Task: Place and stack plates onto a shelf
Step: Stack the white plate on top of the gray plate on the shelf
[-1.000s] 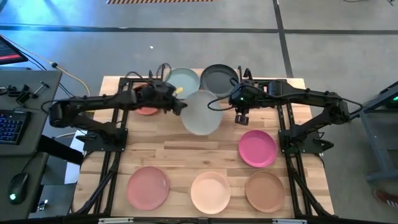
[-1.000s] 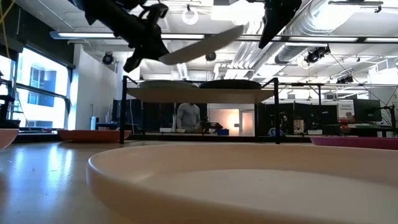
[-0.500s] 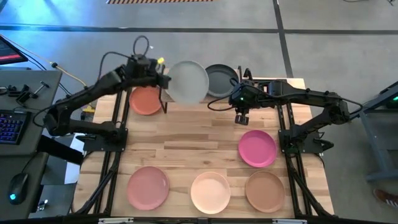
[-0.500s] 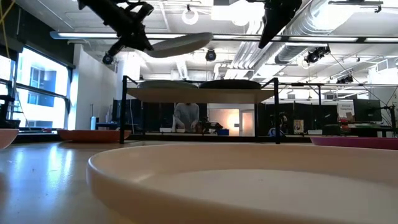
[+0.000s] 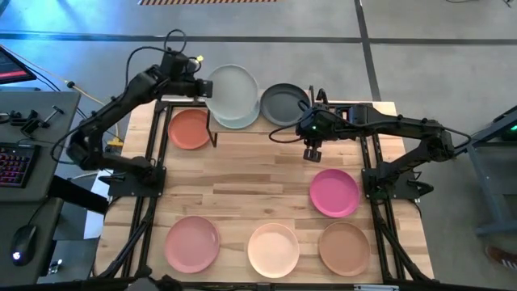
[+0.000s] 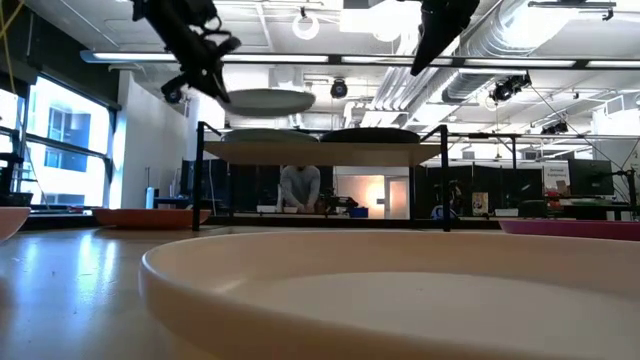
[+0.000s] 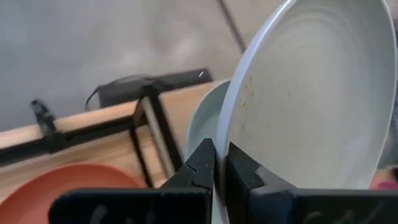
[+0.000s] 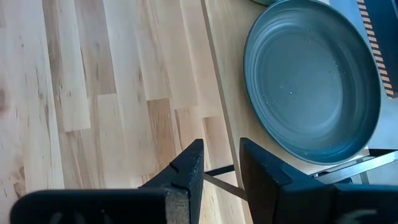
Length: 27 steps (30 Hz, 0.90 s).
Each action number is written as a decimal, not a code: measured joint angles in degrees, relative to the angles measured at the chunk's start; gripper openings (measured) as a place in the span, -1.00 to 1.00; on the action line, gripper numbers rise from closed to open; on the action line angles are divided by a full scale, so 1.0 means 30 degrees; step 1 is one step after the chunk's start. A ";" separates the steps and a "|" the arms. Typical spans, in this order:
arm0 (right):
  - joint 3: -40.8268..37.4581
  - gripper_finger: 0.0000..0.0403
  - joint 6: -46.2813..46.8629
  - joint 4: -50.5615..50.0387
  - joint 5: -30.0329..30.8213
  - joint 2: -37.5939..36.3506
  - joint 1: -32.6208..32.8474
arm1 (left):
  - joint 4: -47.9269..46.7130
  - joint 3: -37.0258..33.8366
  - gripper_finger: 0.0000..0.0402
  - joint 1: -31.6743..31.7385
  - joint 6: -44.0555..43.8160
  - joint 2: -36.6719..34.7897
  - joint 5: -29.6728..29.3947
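Eight plates [image 5: 335,192], one shelf [image 6: 320,152]

Low view: left pincer [image 6: 212,68] up high, clamped on rim of pale plate [image 6: 262,100], plate level, hovering above shelf [image 6: 320,152]. Two plates on shelf top: pale one [image 6: 262,135] left, dark one [image 6: 370,135] right. Right pincer [image 6: 425,45] hangs above shelf's right side. Cream plate [image 6: 400,300] fills foreground on surface. Orange plate [image 6: 150,215] left, magenta plate [image 6: 570,228] right. Person [image 6: 298,187] in background.

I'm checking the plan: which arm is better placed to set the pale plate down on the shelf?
Left. The left gripper already holds the pale plate above the shelf; the right gripper is beside it, holding nothing.
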 joint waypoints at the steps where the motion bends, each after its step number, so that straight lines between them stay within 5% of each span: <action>1: 0.0000 -0.59 0.0000 0.0003 0.0000 0.0000 0.0000 | -0.0107 0.0000 -0.99 -0.0003 0.0179 0.0237 -0.0004; 27: 0.0000 -0.59 0.0867 0.0010 -0.0072 0.0000 0.0007 | 0.0187 0.0036 -0.94 0.0100 0.0176 0.2447 -0.0195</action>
